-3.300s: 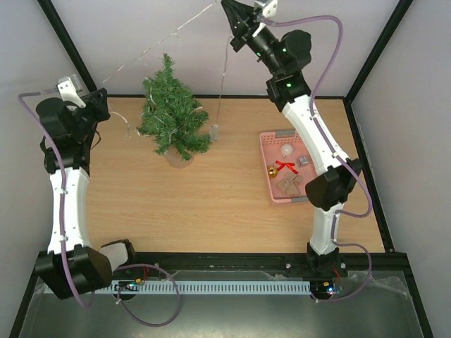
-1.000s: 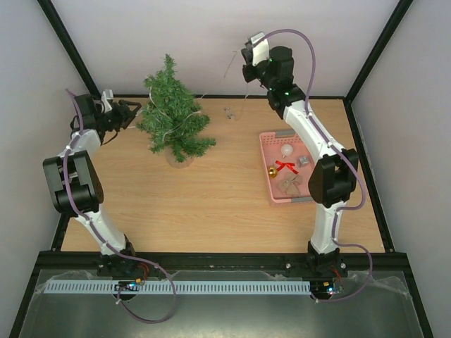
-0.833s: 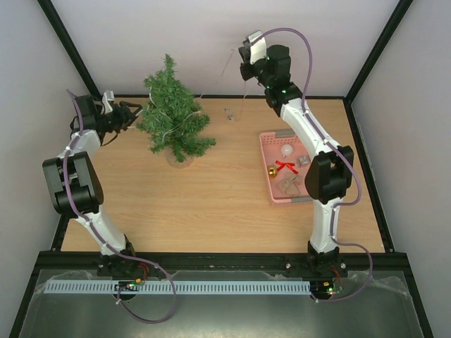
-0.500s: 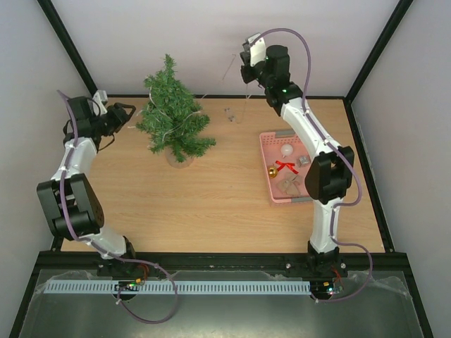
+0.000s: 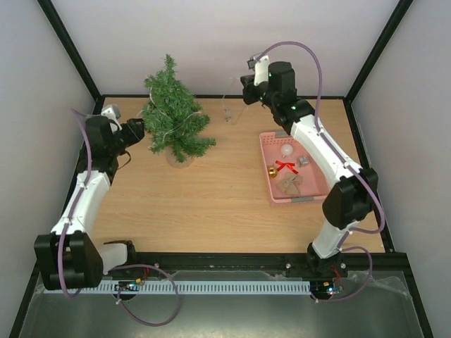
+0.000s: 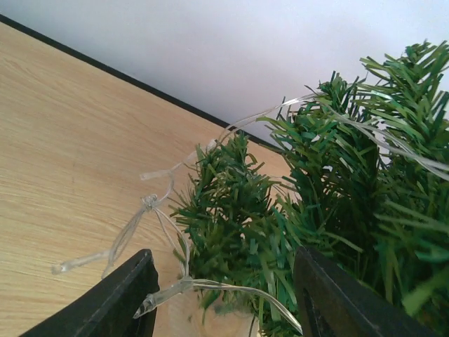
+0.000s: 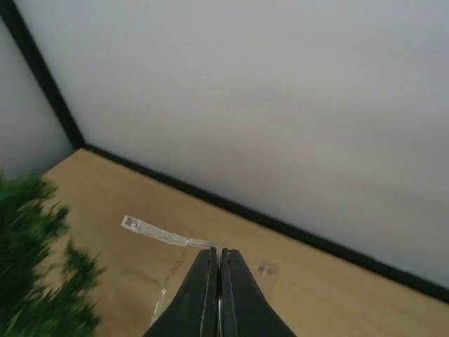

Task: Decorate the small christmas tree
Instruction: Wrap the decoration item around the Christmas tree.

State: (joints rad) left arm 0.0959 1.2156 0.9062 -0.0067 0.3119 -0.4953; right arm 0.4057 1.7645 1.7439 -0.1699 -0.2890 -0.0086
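A: What's seen nearest on the table (image 5: 211, 211)?
B: Bare wood at the front. Mid-depth on the R, a pink basket (image 5: 263, 144) is set. A brownish piece (image 5: 289, 185) is seen at its near end, then a gold bell (image 5: 272, 171), a red bow (image 5: 285, 167) & a white bulb (image 5: 287, 150) further back.
A: And the small christmas tree (image 5: 173, 123)?
B: It's stood upright on the L half, towards the far edge, well apart from the basket. A light string (image 5: 227, 104) is draped thru its branches.
A: How is the left gripper (image 5: 139, 129) found?
B: It's held just L of the tree, at lower-branch level. In its wrist view the left gripper (image 6: 223, 277) is seen w/ fingers parted. A strand of the light string (image 6: 210, 284) w/ a clear bulb is seen passing btwn them, in front of the tree (image 6: 337, 189), but isn't pinched. So it's released.
A: And the right gripper (image 5: 245, 88)?
B: It's held above the far edge, R of the tree, behind the basket. In its wrist view the right gripper (image 7: 218, 253) is seen clenched, w/ the light string (image 7: 165, 237) nipped at the tips. From above, a thin line is seen dropping from it to a small clear piece (image 5: 227, 117) on the table.
A: Beyond that?
B: A pale back wall is seen, edged by a dark strip.
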